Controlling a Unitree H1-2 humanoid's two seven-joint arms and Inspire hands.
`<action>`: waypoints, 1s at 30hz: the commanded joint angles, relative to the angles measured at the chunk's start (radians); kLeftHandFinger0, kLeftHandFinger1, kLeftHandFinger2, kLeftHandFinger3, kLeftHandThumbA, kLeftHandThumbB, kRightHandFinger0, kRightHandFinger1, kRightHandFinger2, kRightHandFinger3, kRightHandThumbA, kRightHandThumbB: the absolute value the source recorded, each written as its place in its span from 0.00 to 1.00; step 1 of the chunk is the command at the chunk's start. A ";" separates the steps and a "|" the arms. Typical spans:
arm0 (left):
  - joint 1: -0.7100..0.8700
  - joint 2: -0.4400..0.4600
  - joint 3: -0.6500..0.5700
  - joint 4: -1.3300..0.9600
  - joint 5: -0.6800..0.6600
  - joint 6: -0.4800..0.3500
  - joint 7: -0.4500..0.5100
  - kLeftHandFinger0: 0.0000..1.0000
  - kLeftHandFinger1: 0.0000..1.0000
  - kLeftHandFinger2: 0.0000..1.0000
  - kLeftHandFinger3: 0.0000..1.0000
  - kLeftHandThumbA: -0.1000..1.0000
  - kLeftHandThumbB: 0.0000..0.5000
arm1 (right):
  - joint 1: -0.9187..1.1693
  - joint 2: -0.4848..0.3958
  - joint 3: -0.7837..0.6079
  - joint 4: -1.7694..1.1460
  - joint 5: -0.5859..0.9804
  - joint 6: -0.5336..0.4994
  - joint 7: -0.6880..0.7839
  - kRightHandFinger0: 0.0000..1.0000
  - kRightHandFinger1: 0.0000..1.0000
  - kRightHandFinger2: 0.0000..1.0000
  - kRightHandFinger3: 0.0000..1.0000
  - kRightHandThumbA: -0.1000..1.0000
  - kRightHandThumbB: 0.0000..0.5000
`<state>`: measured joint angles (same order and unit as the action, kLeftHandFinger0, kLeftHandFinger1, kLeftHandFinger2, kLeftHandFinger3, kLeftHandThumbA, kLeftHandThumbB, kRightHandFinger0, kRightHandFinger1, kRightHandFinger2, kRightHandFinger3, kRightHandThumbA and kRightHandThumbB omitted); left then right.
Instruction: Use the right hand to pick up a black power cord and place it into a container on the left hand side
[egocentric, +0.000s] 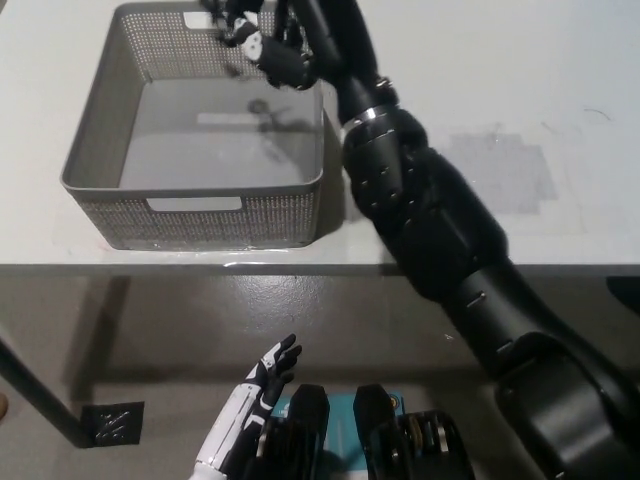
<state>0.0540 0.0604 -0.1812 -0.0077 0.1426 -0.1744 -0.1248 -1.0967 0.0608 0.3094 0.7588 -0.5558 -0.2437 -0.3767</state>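
Right hand (262, 45) over basket (100, 145), closed on something dark, probably the cord.
Cord mostly hidden in its grip; left hand (268, 370) rests low, fingers apart, below the worktop (500, 80).

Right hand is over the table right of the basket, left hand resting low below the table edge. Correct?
Not quite. The head view shows the right hand over the basket itself, at its far right corner, not over the table beside it. The left hand does rest low, below the table edge.
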 joint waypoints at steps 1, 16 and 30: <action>-0.015 0.005 -0.013 -0.034 0.011 0.000 -0.011 1.00 1.00 1.00 1.00 1.00 0.47 | -0.060 0.024 0.012 -0.016 -0.030 0.008 -0.024 0.00 0.23 0.62 0.73 0.00 0.27; -0.055 0.020 -0.031 -0.032 0.029 0.017 -0.010 1.00 1.00 1.00 1.00 1.00 0.48 | -0.064 0.038 0.039 0.088 -0.042 -0.049 -0.042 0.03 0.37 0.70 0.79 0.00 0.36; -0.074 0.024 -0.035 -0.030 0.005 0.022 -0.026 1.00 1.00 1.00 1.00 1.00 0.50 | -0.026 -0.046 0.076 -0.084 0.000 0.175 0.389 1.00 1.00 1.00 1.00 1.00 1.00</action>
<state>0.0093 0.0781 -0.2057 -0.0101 0.1531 -0.1403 -0.1274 -1.0666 0.0362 0.3761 0.7584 -0.5927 -0.1510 -0.1637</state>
